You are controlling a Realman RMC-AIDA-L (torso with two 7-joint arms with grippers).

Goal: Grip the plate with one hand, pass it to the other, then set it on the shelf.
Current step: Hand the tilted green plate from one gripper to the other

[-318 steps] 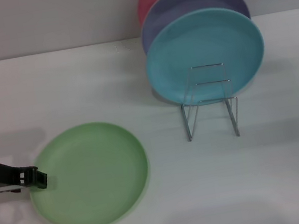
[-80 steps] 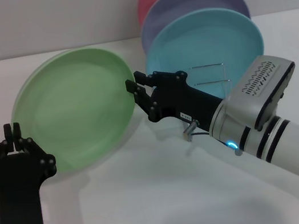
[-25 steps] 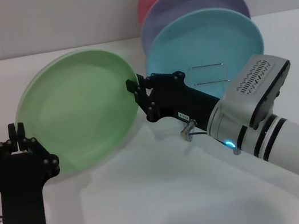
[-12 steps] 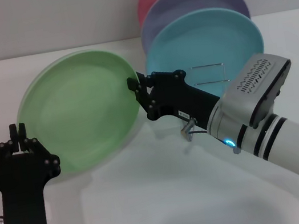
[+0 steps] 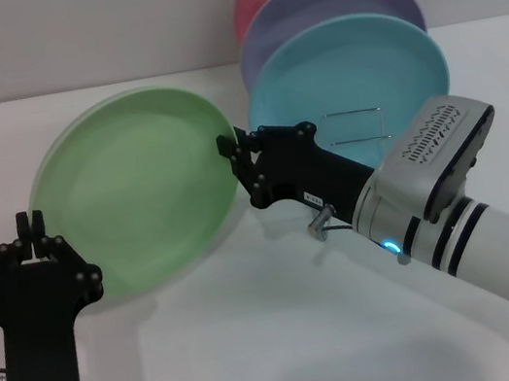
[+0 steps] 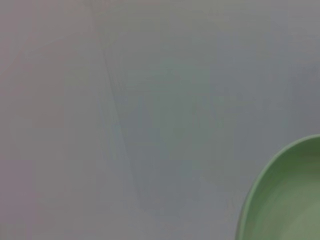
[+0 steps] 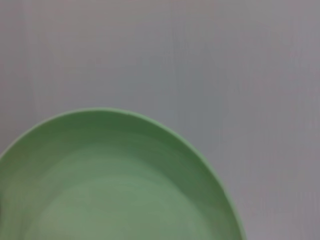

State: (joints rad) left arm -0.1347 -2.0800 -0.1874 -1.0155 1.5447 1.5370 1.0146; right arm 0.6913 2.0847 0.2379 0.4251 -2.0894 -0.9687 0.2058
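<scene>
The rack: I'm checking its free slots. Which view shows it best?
The head view, though the right gripper and arm hide most of the rack. Neither wrist view shows it, only the green plate.

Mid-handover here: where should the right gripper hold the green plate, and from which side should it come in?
On the rim, at the edge facing the rack. The green plate is held up off the table, tilted, its face toward the camera, with the left gripper at its opposite lower edge. The thin raised rim suits a two-finger pinch, so the right gripper should come from the robot's right, as it stands now.

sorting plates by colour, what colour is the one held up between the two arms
Light green plate, plain with no pattern; the head view shows it best.
</scene>
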